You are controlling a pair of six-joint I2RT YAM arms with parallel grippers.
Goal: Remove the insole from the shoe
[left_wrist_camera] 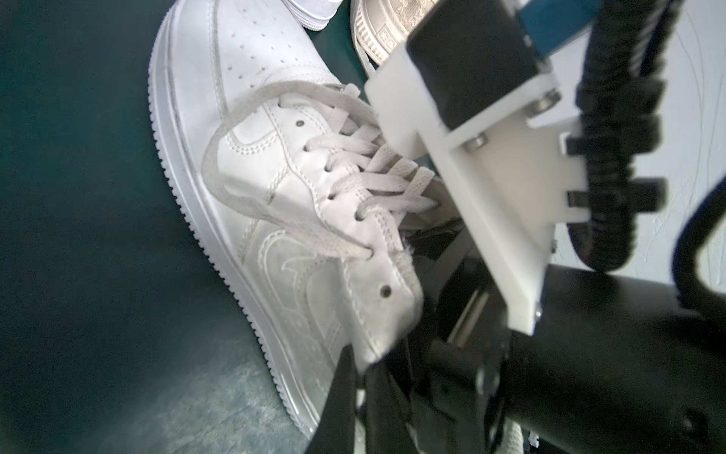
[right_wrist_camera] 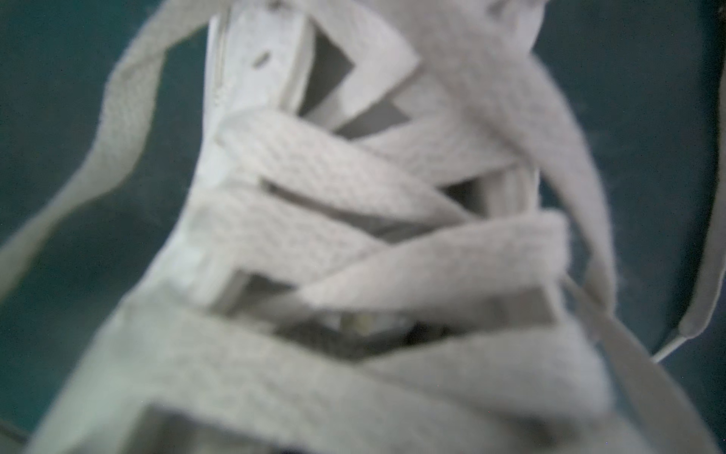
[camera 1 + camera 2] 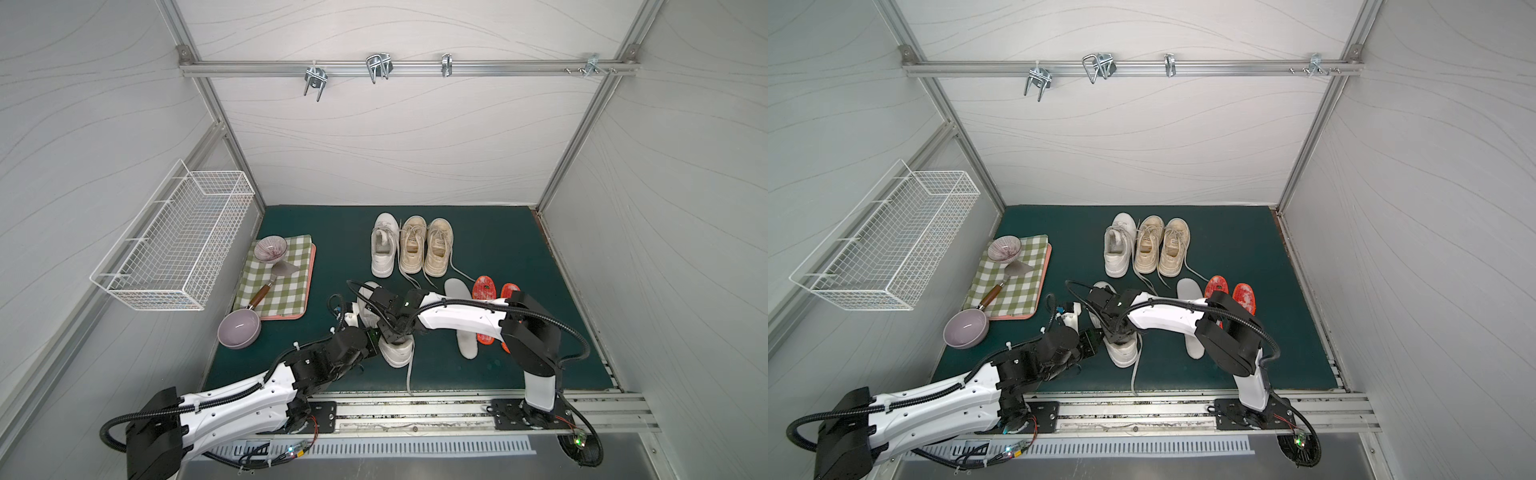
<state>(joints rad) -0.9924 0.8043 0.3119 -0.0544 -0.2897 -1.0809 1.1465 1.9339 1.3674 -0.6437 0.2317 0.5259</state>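
the white shoe [image 3: 397, 352] lies on the green mat [image 3: 519, 249], down near 6 o'clock, close to the robot. the insole is inside it, and i cannot see it in any view. the laces [image 2: 353, 165] cross over the top and hide what is under them.

the left gripper [image 1: 363, 378] comes in from 9 o'clock. its jaws are pressed together on the soft top edge of the shoe, beside the hole where a foot goes in. the right gripper [image 3: 395, 332] comes from 3 o'clock and points down into that hole. its jaws are hidden in there, so i cannot tell if they are spread or pinching.

i think the insole will be light, thin and bendy. it should be like the loose white insole [image 3: 467, 344] that lies on the mat at 3 o'clock from the shoe. two red insoles [image 3: 484, 287] lie just past that one. it will not break, but it fits snug and may stick to the floor of the shoe.

the best spot to grab looks like the heel end, where the hole is wide. pinch the thin edge there, then peel it up slowly so it bends out under the laces. the shoe is light too, so it may lift along if the left gripper lets go. a weak pinch may slip off.
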